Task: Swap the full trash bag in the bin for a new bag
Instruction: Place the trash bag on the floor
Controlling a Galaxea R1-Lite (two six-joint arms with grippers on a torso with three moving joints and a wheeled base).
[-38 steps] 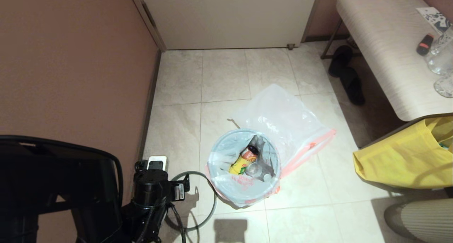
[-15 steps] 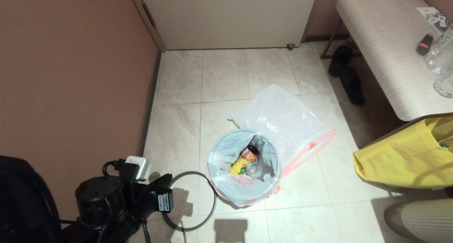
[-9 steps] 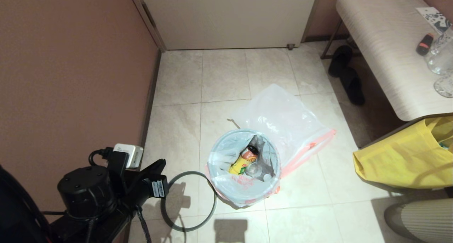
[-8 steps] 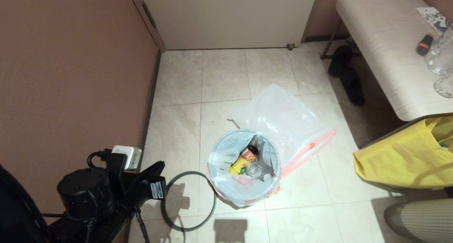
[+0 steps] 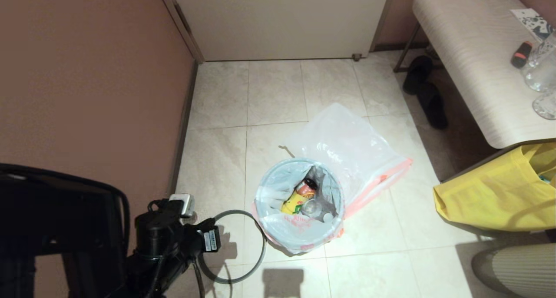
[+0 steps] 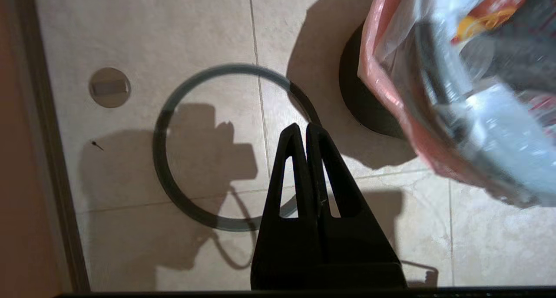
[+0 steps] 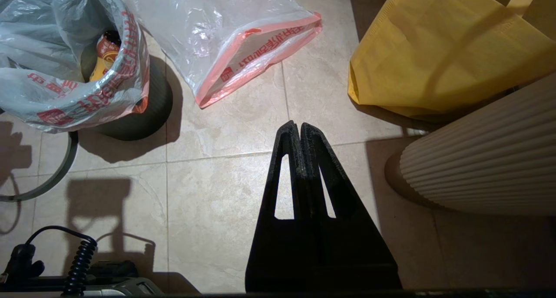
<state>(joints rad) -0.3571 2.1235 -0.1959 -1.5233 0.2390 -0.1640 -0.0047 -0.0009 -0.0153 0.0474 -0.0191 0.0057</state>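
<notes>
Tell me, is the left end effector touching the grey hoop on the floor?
Apart. In the left wrist view the shut left end effector hangs above the grey hoop, casting its own separate shadow on the floor tiles inside the ring.

My left arm (image 5: 173, 246) has swung back in toward the bin (image 5: 299, 202) after drifting out toward the wall over the past second. My wrist has turned too, so my left gripper (image 6: 306, 128) now points down over the near edge of the grey hoop rim (image 5: 260, 246) on the floor. My upper arm's black housing (image 5: 61, 228) fills the lower left corner again.
</notes>
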